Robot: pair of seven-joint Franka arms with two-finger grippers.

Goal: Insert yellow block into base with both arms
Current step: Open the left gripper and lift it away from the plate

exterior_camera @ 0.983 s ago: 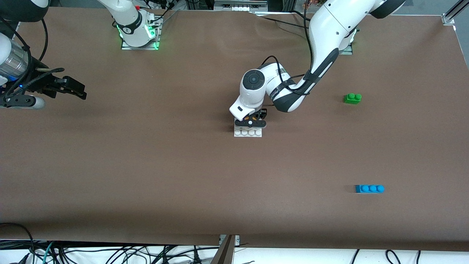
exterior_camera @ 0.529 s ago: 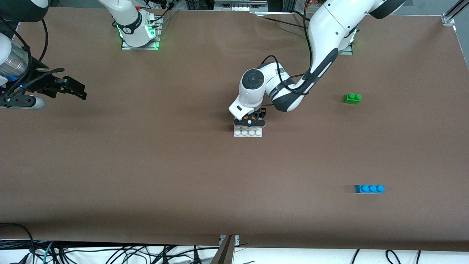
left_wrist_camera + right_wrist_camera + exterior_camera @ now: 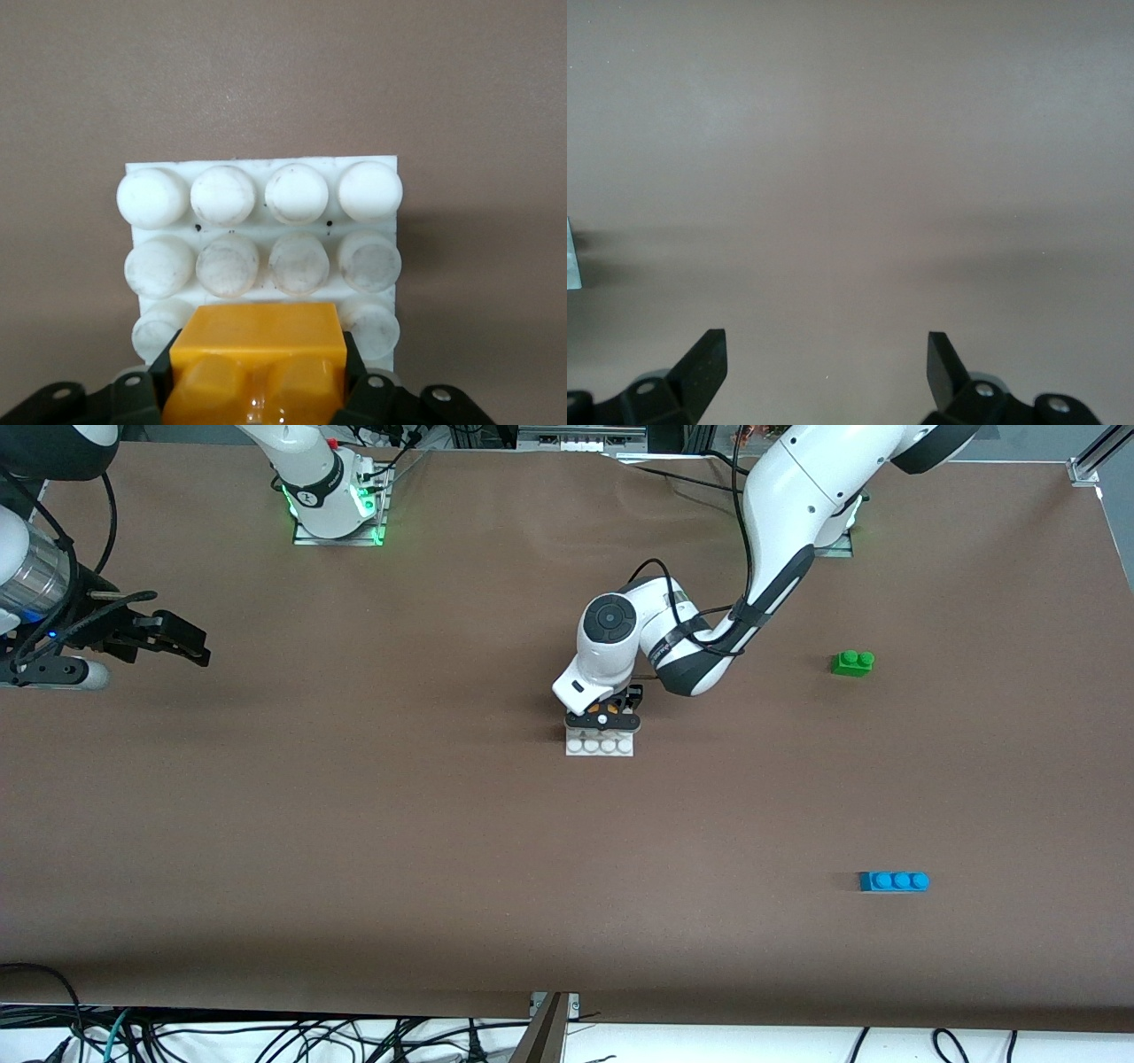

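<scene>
The white studded base (image 3: 601,746) lies mid-table; in the left wrist view the base (image 3: 229,266) fills the middle. My left gripper (image 3: 604,720) is down over the part of the base farther from the front camera. In the left wrist view the left gripper (image 3: 259,382) is shut on the yellow block (image 3: 257,341), one black finger on each side. The block covers the two middle studs of one row; whether it is pressed on I cannot tell. My right gripper (image 3: 182,643) waits open above the right arm's end of the table, with the right gripper (image 3: 824,350) over bare table.
A green two-stud brick (image 3: 852,662) lies toward the left arm's end of the table. A blue three-stud brick (image 3: 894,881) lies at the same end, nearer the front camera. Brown table surface surrounds the base.
The left wrist and its gripper have crept very slightly toward the robots' bases with the yellow block still gripped. The right arm has not moved.
</scene>
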